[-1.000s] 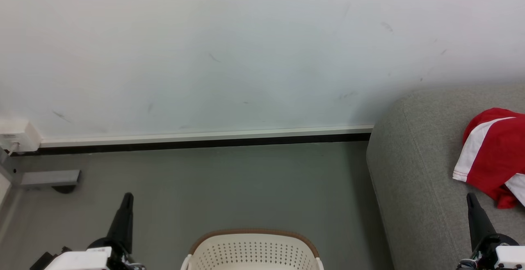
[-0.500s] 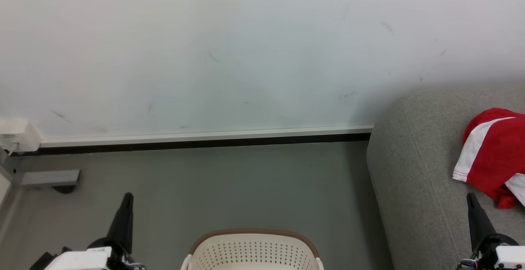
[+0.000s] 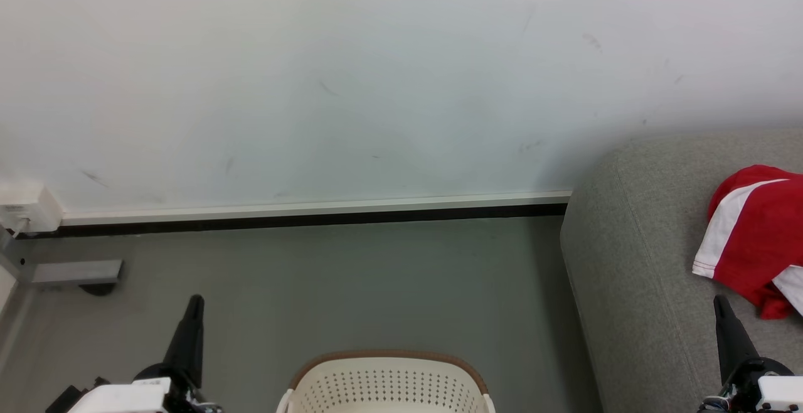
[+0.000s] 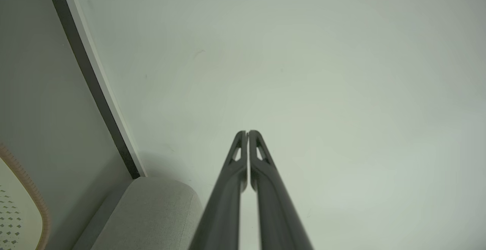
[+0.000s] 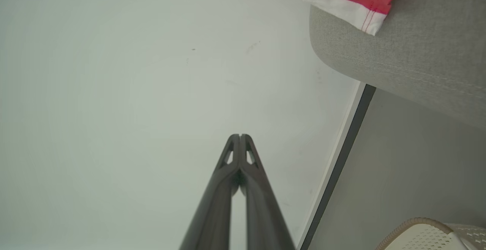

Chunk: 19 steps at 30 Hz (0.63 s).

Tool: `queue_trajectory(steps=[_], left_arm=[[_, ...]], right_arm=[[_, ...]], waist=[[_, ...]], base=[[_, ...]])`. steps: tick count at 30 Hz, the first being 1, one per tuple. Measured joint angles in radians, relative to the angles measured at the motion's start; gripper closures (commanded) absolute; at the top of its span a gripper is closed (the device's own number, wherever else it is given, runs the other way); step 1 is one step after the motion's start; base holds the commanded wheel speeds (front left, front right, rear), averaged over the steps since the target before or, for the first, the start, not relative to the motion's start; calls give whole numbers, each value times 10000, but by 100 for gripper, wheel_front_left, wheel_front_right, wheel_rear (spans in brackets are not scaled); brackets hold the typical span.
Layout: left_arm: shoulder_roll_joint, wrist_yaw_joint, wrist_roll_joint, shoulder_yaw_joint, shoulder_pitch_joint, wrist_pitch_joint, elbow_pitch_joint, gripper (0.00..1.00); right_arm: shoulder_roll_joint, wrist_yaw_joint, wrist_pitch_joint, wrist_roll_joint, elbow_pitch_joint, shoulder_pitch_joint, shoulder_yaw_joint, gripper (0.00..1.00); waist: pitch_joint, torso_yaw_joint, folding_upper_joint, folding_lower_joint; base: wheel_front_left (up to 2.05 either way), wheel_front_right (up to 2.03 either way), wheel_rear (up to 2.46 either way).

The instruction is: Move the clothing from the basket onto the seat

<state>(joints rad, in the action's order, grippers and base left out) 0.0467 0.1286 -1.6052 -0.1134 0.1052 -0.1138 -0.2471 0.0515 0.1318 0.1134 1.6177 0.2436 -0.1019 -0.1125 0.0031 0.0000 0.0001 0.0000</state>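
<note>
- Red clothing [image 3: 749,237] with white panels lies on the grey seat [image 3: 633,262], at the right edge of the head view, one white-hemmed corner near the seat's rounded edge.
- Left claw [image 4: 247,133]: fingers pressed together tip to tip, holding nothing, touching nothing, pointing at the pale wall [image 3: 376,86].
- Right claw [image 5: 240,136]: pressed together too, empty, in the air near the clothing, seen against the seat in the head view.
- Cream basket [image 3: 386,355] with brown rim stands on the grey floor [image 3: 345,287] between the two claws, near the seat; its inside is cut off by the frame edge, so contents cannot be told.
</note>
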Motion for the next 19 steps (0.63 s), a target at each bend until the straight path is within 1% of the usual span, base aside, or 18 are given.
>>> queue_trajectory(steps=[19], left_arm=[[2, 0, 0, 0, 0, 0, 0, 100]], right_arm=[[-6, 0, 2, -2, 0, -1, -6, 100]], waist=[[0, 0, 0, 0]], base=[[0, 0, 0]])
